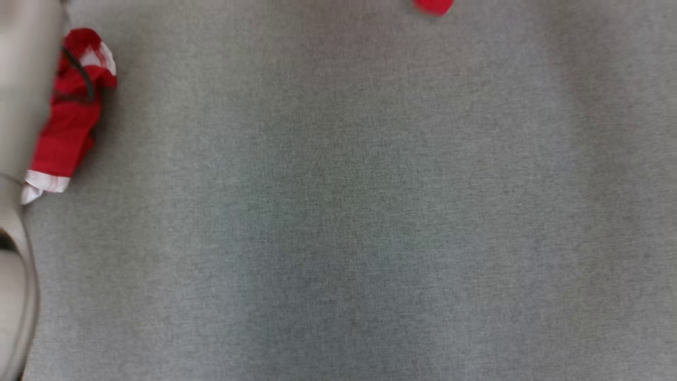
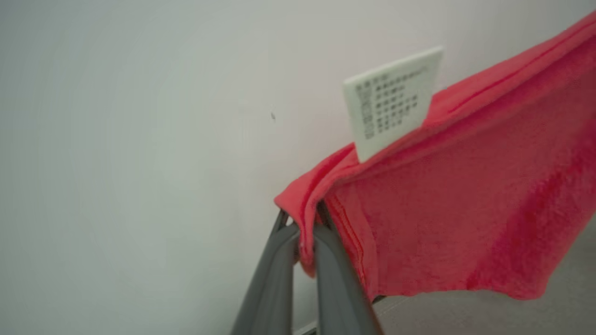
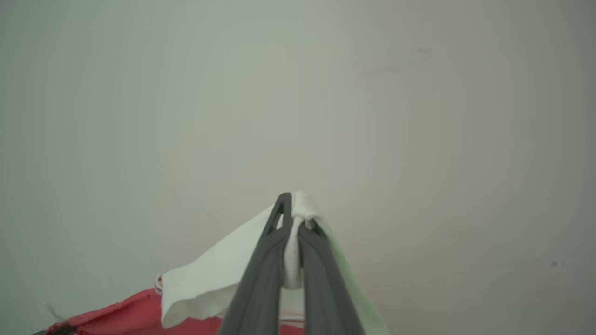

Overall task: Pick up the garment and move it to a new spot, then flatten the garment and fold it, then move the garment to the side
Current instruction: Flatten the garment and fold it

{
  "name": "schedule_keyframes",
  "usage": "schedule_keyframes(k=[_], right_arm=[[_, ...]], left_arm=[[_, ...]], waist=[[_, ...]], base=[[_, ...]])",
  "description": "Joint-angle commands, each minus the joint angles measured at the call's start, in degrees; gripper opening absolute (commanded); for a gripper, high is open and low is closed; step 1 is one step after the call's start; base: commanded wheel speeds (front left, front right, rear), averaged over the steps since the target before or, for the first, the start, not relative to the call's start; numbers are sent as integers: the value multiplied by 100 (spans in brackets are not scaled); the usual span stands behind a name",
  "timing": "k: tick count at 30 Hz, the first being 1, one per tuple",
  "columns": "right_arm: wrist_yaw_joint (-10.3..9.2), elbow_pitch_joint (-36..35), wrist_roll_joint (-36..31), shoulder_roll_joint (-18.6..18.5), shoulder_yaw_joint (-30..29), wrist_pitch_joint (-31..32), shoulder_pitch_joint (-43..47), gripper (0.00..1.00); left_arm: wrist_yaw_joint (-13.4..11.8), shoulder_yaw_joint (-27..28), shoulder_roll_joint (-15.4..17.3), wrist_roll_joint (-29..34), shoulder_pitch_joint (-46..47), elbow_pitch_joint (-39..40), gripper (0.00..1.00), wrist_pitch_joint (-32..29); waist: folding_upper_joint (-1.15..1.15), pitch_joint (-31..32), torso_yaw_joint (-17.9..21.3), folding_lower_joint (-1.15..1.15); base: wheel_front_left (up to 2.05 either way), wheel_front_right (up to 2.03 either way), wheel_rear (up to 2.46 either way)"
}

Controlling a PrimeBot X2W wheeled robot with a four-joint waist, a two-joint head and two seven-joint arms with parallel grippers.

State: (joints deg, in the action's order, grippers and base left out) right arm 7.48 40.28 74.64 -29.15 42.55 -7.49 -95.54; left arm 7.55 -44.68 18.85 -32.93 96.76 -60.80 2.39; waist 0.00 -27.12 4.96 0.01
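The garment (image 2: 465,204) is red fleece-like cloth with a white printed label (image 2: 393,100) at its seam. My left gripper (image 2: 306,222) is shut on a folded red edge of it, and the cloth spreads away to the right, off the surface. My right gripper (image 3: 294,211) is shut on a white part of the garment (image 3: 219,274), with red cloth (image 3: 125,316) hanging below it at the bottom left. In the head view a bunched red and white cloth (image 1: 69,121) shows at the left edge, beside a pale forearm (image 1: 21,79). I cannot tell whether it lies or hangs.
A grey fabric-covered surface (image 1: 349,211) spans the head view. A small red scrap of cloth (image 1: 433,5) peeks in at its top edge. Both wrist views look toward a plain pale wall (image 3: 298,93).
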Motion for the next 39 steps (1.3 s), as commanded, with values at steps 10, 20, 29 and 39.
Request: schedule_keyframes(k=[10,20,29,39], right_arm=[[1,-1206,654,-724,906,716,1847,0],[1,-2380,1376,-1673,1719,2057,3358,0],[1,-3365,2057,-2631,2423,3128,4574,0],[1,-4731,2377,-3865,2947,3687,5526,0]], left_arm=[[-15,-1499,861,-1208,-1801,1237,0,-754],[-15,-2634,2008,-2245,-2915,3007,0,-1917],[-56,-2828,2853,-2932,-4016,4720,0,-3392],[-516,-2861,3552,-3457,-5084,6557,0,-4397]], waist=[[0,1057,89,-1],[0,1981,156,-1],[0,2582,105,-1],[0,2708,55,-1]], base=[[0,0,0],[0,0,0],[0,0,0],[0,0,0]])
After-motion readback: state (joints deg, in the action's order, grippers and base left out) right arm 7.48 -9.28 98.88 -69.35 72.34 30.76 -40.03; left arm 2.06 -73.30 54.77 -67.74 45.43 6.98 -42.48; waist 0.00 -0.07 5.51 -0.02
